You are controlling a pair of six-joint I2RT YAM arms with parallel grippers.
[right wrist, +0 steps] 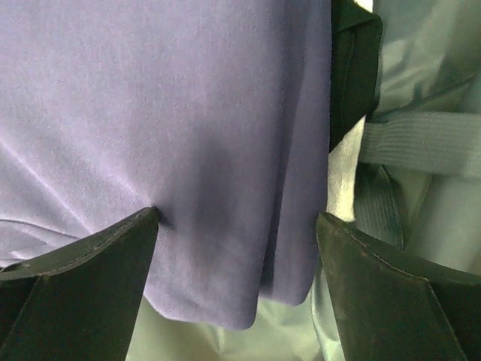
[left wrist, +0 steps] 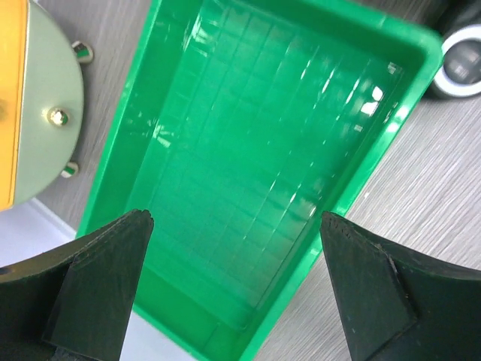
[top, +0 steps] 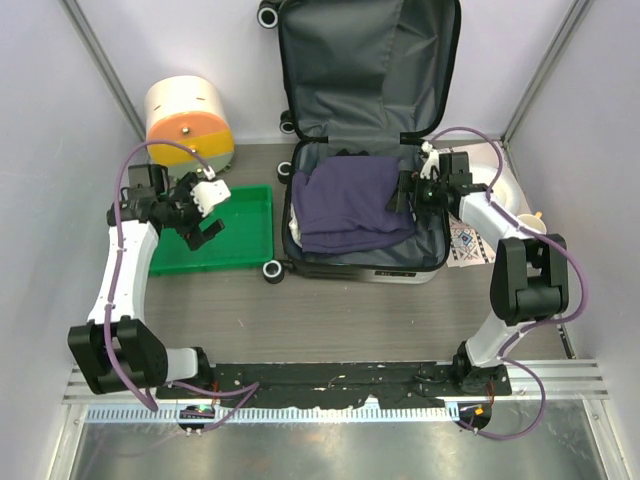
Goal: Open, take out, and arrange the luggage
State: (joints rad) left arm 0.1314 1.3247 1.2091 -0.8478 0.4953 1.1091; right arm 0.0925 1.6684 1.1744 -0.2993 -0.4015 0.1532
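Note:
The luggage (top: 365, 268) lies open on the table, its lid (top: 370, 60) stood up at the back and showing dark grey lining. A folded purple garment (top: 345, 200) fills the base. My right gripper (top: 405, 193) hangs over the garment's right edge. In the right wrist view this gripper (right wrist: 237, 218) is open, with the fold of the purple garment (right wrist: 188, 113) between its fingers and the left fingertip (right wrist: 146, 226) touching the cloth. My left gripper (top: 203, 230) is open above the green tray (top: 250, 225), and in its wrist view nothing sits between the gripper (left wrist: 237, 218) fingers.
A cream-and-orange cylinder (top: 188, 120) stands behind the green tray (left wrist: 248, 150). A suitcase wheel (left wrist: 462, 64) sits by the tray's corner. Right of the luggage lie a white object (top: 505, 185) and a patterned card (top: 468, 245). Grey lining and a strap (right wrist: 421, 143) show beside the garment.

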